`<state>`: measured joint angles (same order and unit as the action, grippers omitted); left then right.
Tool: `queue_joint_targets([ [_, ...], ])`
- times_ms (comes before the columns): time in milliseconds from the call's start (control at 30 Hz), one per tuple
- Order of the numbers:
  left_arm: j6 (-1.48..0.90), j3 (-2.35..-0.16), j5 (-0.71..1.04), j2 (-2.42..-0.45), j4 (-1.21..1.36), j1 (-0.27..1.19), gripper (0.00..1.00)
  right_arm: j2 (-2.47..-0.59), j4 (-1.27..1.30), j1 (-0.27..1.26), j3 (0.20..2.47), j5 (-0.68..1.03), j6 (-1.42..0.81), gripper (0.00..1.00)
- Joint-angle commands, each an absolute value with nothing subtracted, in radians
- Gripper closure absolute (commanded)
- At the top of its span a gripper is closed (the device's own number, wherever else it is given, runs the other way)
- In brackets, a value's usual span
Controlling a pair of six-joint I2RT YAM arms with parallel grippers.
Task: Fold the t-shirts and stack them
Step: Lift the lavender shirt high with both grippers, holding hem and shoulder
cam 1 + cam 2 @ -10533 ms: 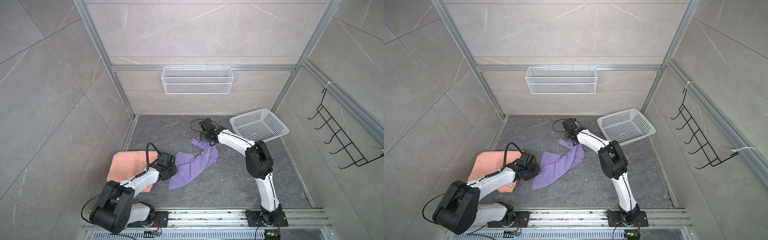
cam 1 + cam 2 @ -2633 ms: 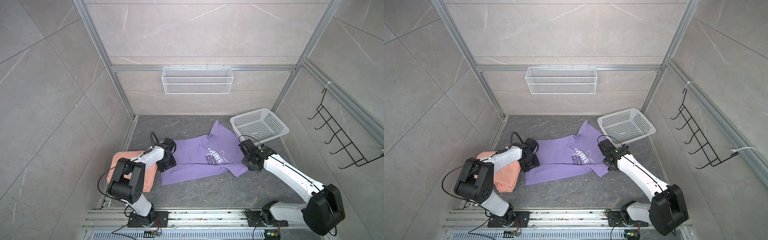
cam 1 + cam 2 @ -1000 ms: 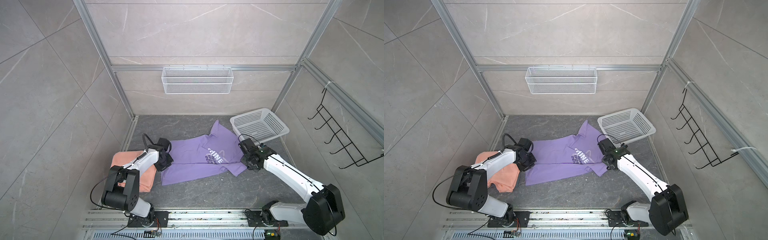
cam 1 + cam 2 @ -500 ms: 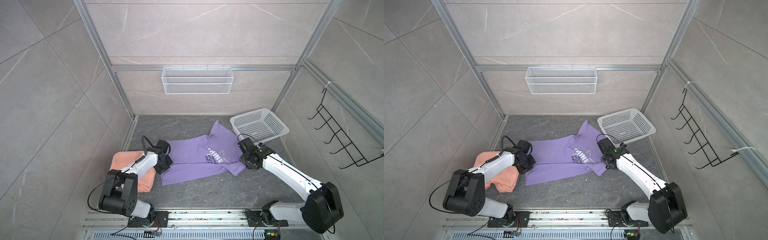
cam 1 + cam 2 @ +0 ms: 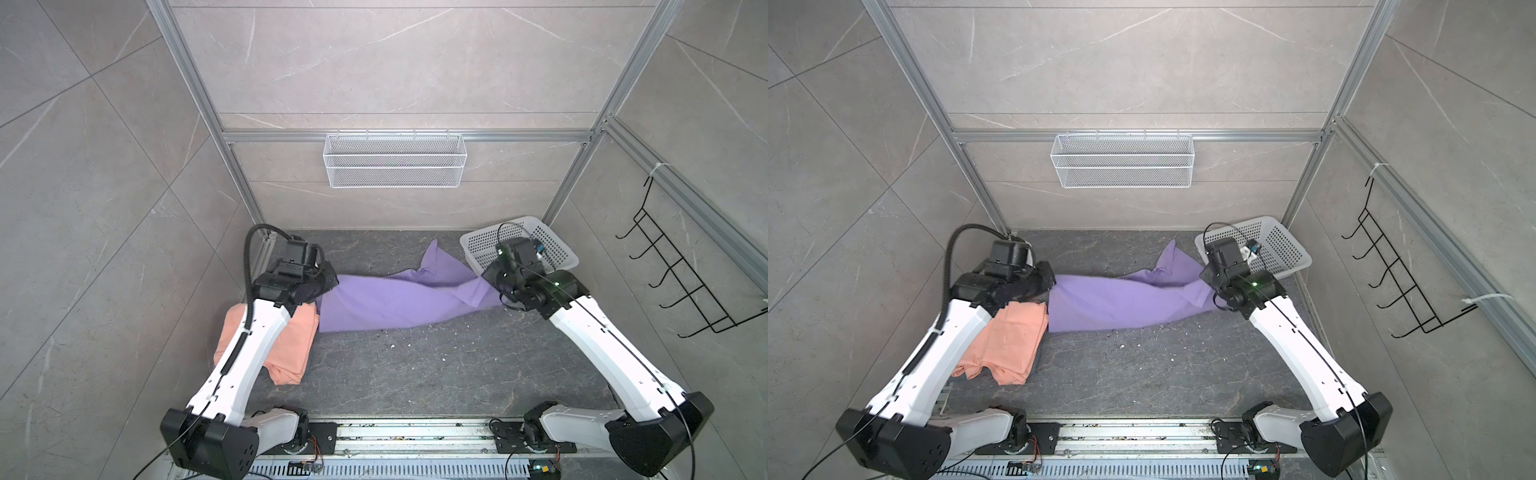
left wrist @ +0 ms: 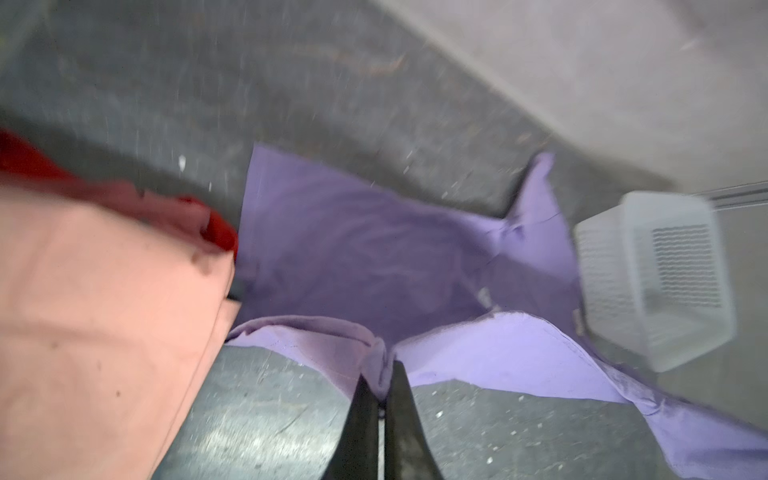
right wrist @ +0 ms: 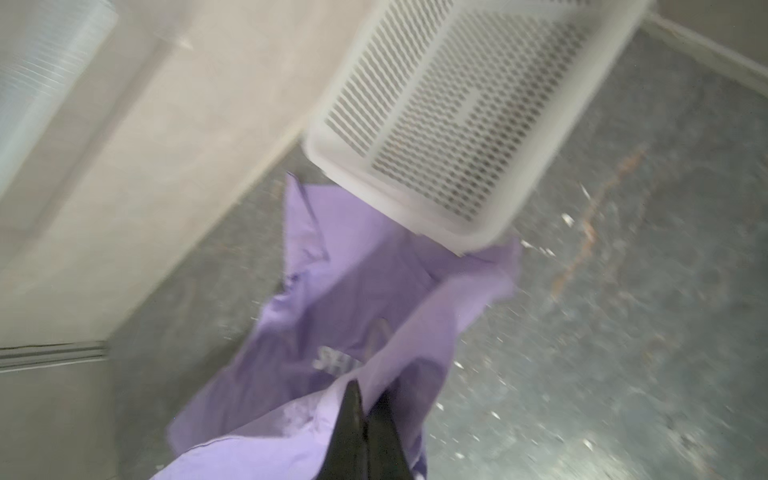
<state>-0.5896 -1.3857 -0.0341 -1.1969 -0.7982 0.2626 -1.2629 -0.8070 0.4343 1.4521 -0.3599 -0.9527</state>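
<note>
Now both my jaws are closed on the lavender t-shirt [image 5: 395, 299] across the middle floor [image 5: 415, 365]: left gripper [image 6: 380, 376] at its left end beside the salmon t-shirt [image 5: 297, 349], right gripper [image 7: 365, 395] at its right end near the basket [image 5: 544, 249]. I should carry the edge far, level and tight.

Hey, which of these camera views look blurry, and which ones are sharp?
Left wrist view: blurred throughout, with the purple shirt and white basket soft-edged. Right wrist view: equally blurred, the basket's holes streaked and the shirt's lettering unreadable. Both top views: sharp and evenly lit, no glare.
</note>
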Motion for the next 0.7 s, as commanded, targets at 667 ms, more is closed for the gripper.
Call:
queue_joint_targets([
  [667, -0.238, -2.016, -0.065, -1.07, -0.705, 0.256, 1.0, -1.466, -0.486, 0.434, 2.414, 0.088, -0.304, 1.0],
])
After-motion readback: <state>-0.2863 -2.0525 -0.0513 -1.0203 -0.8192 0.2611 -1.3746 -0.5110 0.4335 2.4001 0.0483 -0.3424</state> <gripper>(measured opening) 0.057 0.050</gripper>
